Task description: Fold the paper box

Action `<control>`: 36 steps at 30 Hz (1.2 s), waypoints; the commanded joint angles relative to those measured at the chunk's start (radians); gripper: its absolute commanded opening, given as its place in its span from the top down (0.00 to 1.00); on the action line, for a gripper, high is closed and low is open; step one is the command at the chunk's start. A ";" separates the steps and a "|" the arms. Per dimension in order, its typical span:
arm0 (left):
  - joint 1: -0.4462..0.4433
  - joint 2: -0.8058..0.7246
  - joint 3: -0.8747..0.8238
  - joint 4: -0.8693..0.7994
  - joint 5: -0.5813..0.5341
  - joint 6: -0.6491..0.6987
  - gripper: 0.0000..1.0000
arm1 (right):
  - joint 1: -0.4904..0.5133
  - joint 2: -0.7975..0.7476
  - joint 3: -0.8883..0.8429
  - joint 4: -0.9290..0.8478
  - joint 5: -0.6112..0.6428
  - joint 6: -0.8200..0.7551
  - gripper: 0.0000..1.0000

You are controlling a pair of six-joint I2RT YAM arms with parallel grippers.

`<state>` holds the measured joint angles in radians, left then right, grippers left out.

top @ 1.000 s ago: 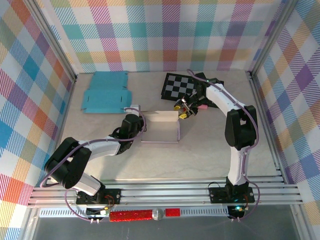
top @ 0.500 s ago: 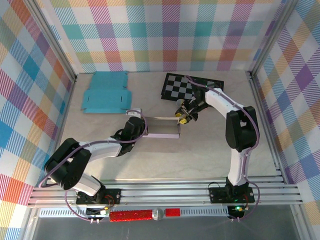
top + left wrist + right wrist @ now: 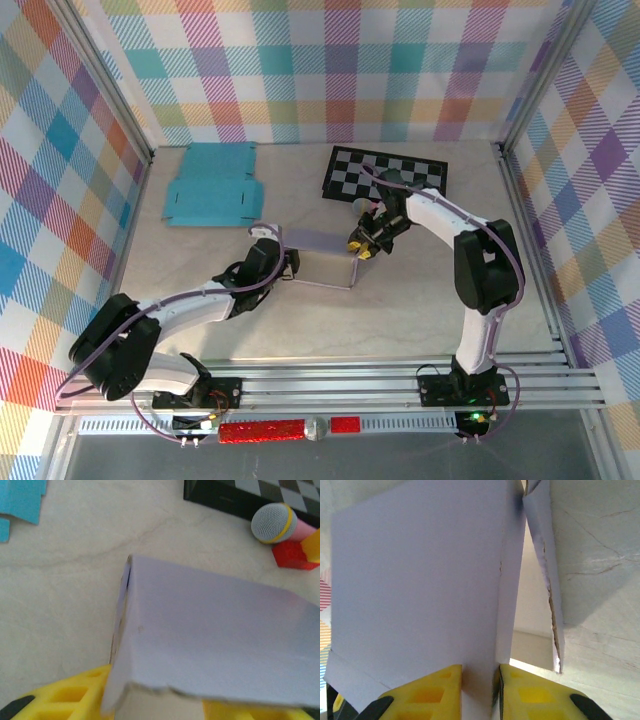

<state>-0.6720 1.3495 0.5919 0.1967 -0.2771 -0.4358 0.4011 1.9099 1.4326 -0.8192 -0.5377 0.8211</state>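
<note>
The paper box [image 3: 322, 256] is lavender outside and pale inside, and lies mid-table between both arms. My left gripper [image 3: 288, 262] is at its left end. In the left wrist view the lavender panel [image 3: 210, 630] hangs over the left gripper [image 3: 160, 710], whose yellow fingers [image 3: 70, 700] stand apart either side of the box corner, open. My right gripper [image 3: 358, 245] is at the box's right end. There a thin box wall [image 3: 482, 630] runs between the pads of the right gripper [image 3: 481, 695], shut on it.
A flat blue cardboard blank [image 3: 212, 185] lies at the back left. A black-and-white checkered board [image 3: 385, 175] lies at the back centre. In front of it are a toy microphone [image 3: 272, 523] and a red block [image 3: 292, 555]. Metal rails border the table.
The left gripper's jaws have gone from shut to open. The right gripper has narrowed onto the box's right wall. The lavender panel has tipped over the box.
</note>
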 commanded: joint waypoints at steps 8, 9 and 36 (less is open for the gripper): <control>-0.014 -0.107 0.018 -0.193 0.095 -0.083 0.32 | 0.011 -0.028 -0.035 0.049 0.061 -0.020 0.76; -0.014 -0.117 0.021 -0.211 0.105 -0.088 0.31 | 0.012 -0.028 -0.035 0.049 0.062 -0.021 0.76; 0.410 0.200 0.879 -1.014 0.636 -0.222 0.43 | 0.012 -0.023 -0.029 0.029 0.096 -0.095 0.75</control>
<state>-0.2726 1.4227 1.4330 -0.7246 0.1390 -0.6872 0.4072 1.9083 1.4132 -0.7750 -0.4667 0.7612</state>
